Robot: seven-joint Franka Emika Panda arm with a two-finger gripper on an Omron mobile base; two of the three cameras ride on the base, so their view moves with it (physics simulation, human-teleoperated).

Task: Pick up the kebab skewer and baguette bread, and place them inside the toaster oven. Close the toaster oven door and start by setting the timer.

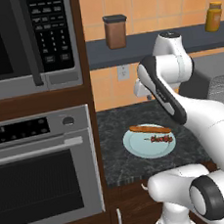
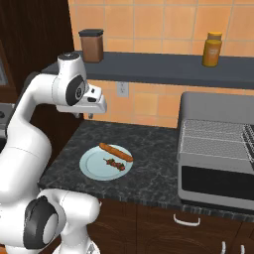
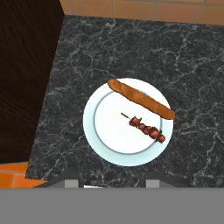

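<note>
A pale blue plate (image 3: 103, 144) sits on the dark counter (image 3: 183, 65); brown canister (image 2: 92, 45) and yellow bottle (image 2: 212, 49) on the shelf (image 2: 158, 69).

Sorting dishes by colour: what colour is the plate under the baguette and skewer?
Pale blue, almost white, plain with no pattern. The plate shows best in the hand view.
</note>
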